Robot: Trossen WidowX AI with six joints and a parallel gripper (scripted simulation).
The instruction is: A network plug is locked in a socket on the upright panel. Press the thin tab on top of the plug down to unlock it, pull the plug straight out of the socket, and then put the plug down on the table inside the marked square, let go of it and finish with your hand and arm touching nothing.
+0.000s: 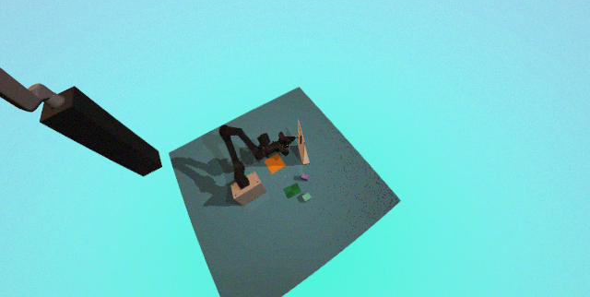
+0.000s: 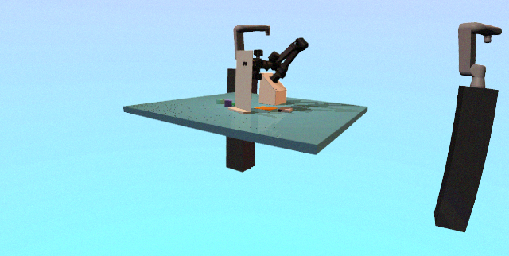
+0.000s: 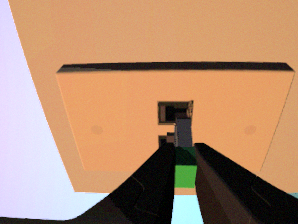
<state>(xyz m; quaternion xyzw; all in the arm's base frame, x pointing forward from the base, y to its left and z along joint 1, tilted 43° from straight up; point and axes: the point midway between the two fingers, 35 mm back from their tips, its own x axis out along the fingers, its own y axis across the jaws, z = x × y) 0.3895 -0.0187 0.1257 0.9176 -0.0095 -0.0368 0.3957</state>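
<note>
— Wrist view: where's the plug [image 3: 184, 172]?

— Pinched between my fingers, nearly shut on it, its far end at the socket [image 3: 174, 111] in the panel [image 3: 120, 129].

— Which way out?

— I judge its long axis runs straight toward me, so I pull back, then down to the orange square [image 1: 275, 163] on the worktop [image 1: 277, 237].

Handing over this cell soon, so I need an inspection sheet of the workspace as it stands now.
Surface: grey-green table, orange marked square bare.
Job's things: plug at the socket in the upright panel.
Clutter: purple block, green patch, pale green block.
Gripper: gripper shut on the plug.
Cables: nothing seen.
Surroundings: grey jointed arms on dark pedestals beside the table.
</note>
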